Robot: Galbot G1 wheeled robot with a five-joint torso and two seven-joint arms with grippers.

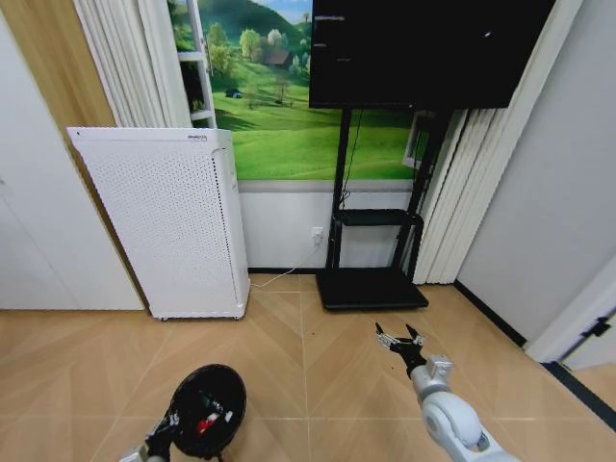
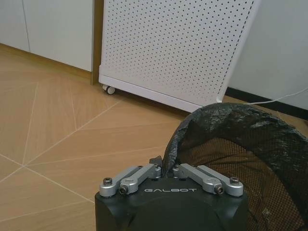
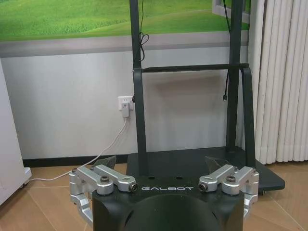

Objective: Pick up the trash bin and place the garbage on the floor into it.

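The left gripper (image 2: 166,169) pinched the liner-wrapped rim of the small black mesh trash bin (image 1: 208,408), probably light and slippery there, while the right gripper (image 1: 400,339) hovered wide open, empty.

Each pincer (image 3: 163,180) has a black housing lettered GALBOT, silver finger links with dark screws; behind the right pincer, a rounded grey-white wrist, apparently plastic.

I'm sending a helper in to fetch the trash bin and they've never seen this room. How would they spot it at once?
Find the tall white perforated appliance against the wall. On the wooden floor in front of it, the left gripper is shut on the rim of the trash bin. It is the small, round, black mesh basket lined with a black bag.
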